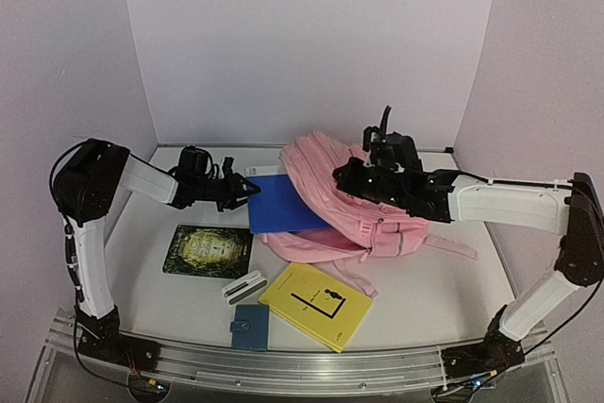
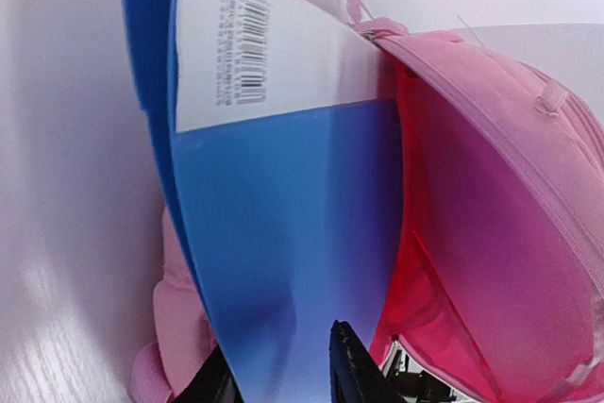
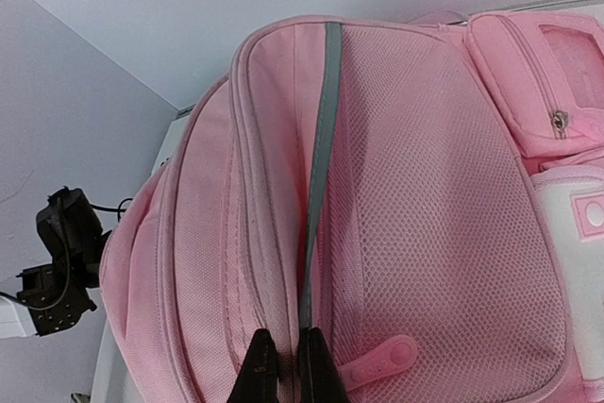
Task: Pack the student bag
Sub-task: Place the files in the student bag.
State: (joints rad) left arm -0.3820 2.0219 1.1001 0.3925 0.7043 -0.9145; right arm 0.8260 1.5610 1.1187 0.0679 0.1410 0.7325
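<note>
At the near side of the table (image 1: 425, 299) lies a small blue wallet (image 1: 250, 326), and just to its right a yellow book (image 1: 315, 305), flat and turned at an angle. Behind the wallet there is a small white object (image 1: 243, 287); I cannot tell what it is. A little farther, to the left, a dark green book (image 1: 209, 251) lies flat, apart from the others.

Farther back, the left gripper (image 1: 250, 189) is open at the left edge of a blue notebook (image 1: 281, 203). In the left wrist view the two black fingers (image 2: 349, 365) are wide apart, and the left gripper (image 2: 283, 375) is at the bottom of the picture. A white label (image 2: 274, 54) with a barcode is on the far part of the cover. The right edge of the notebook is at the open mouth of the student bag (image 2: 491, 186), where the brighter pink lining shows.

The student bag (image 1: 326, 197) lies in the middle of the table, toward the back wall, with its opening turned to the left. Its straps spread on the table at the near right side. The right gripper (image 1: 342, 175) is on top of it. In the right wrist view the right gripper (image 3: 283, 361) is pinched tight on the fabric of the student bag (image 3: 425, 186), exactly at a grey stripe (image 3: 321, 158) beside the mesh pocket.
</note>
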